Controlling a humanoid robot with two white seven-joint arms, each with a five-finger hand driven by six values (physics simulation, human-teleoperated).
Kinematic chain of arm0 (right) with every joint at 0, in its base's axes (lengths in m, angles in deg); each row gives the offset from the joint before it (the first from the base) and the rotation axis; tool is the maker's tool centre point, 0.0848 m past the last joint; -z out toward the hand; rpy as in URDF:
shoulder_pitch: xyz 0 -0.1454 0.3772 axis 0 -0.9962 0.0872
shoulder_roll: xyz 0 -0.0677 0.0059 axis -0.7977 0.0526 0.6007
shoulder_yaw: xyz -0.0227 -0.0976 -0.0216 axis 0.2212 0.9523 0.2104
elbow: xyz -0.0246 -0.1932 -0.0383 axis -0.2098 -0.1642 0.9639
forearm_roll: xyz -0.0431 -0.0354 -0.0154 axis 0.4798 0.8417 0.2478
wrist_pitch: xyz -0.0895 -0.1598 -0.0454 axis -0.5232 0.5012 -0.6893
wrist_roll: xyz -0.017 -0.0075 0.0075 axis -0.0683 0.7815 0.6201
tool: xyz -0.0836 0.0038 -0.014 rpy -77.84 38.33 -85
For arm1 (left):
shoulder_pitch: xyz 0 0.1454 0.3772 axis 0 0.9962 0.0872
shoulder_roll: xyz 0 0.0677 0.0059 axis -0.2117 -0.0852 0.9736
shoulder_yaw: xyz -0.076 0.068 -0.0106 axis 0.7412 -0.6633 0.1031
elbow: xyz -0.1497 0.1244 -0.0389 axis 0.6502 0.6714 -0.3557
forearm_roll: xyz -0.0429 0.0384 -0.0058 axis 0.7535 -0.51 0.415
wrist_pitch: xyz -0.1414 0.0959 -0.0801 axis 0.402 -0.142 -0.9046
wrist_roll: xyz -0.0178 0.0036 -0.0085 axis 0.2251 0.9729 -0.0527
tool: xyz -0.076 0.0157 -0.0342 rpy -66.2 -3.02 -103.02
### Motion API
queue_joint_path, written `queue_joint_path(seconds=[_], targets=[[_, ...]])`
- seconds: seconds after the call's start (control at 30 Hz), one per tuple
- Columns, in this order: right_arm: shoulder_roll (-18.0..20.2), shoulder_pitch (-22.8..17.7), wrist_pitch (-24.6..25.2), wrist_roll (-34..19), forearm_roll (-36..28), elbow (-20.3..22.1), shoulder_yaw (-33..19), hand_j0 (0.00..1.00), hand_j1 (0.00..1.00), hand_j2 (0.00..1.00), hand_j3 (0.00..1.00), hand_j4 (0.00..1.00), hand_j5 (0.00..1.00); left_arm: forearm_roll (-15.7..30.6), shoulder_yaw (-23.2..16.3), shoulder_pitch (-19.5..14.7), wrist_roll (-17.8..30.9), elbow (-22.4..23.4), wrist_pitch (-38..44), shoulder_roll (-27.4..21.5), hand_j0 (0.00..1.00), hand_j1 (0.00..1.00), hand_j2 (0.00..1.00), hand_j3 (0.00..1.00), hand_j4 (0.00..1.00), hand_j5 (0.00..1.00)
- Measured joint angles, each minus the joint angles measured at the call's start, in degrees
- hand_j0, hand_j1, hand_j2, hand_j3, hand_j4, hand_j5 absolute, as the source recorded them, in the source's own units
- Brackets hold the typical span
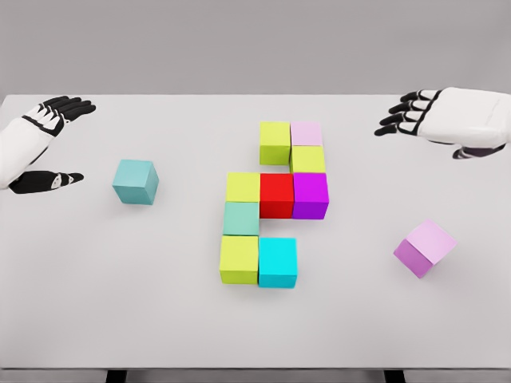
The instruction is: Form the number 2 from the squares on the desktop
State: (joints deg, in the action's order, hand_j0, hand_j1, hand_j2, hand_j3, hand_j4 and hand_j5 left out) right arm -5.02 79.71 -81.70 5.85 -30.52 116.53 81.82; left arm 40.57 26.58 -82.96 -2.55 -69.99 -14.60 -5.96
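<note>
Now 9 blocks sit together mid-table, and 2 lie apart: a teal cube (pixel 135 181) near the left hand (pixel 44 140), a pink cube (pixel 425 248) below the right hand (pixel 435 116). Both hands are open and hold nothing. The cubes look light and hard; pinch 2 flat sides.

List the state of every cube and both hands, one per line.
left hand: open, holding nothing, at the table's left edge
right hand: open, holding nothing, upper right
teal cube: loose, alone at left
pink cube: loose, turned askew, at right
cluster of nine cubes: packed together mid-table, bottom row only two wide
table: bare white surface here
</note>
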Motion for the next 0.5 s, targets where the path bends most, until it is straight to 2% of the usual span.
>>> queue_joint_path(seconds=[0.2,0.23,0.33,0.43,0.5], targets=[[3.4,-0.7,-3.7,0.5,-5.4,0.2,-0.1,1.00,1.00,1.00,1.00,1.00,1.00,-0.2,0.0,-0.1,0.1,0.2,0.0,0.0,1.00,1.00,1.00,1.00,1.00,1.00],[5.3,-1.2,-3.9,1.8,-6.4,0.2,0.0,1.00,1.00,1.00,1.00,1.00,1.00,-0.3,0.0,-0.2,0.2,0.3,0.0,0.0,1.00,1.00,1.00,1.00,1.00,1.00],[15.4,-8.8,-4.4,4.3,-15.3,0.2,0.8,1.00,1.00,1.00,1.00,1.00,1.00,-0.1,0.0,-0.1,0.5,0.1,0.0,-0.2,0.99,0.99,0.99,0.99,0.99,0.99],[24.3,-9.0,-4.5,5.2,-20.5,0.2,4.3,1.00,1.00,1.00,1.00,1.00,1.00,1.0,0.1,0.1,3.2,-0.5,0.0,-0.7,0.99,0.99,0.99,0.99,0.99,0.99],[27.4,-9.1,-4.5,5.3,-21.9,0.2,7.5,1.00,1.00,1.00,1.00,1.00,1.00,4.8,0.0,1.2,10.0,-1.6,0.0,-0.6,0.99,0.99,0.99,0.99,0.99,0.99]])
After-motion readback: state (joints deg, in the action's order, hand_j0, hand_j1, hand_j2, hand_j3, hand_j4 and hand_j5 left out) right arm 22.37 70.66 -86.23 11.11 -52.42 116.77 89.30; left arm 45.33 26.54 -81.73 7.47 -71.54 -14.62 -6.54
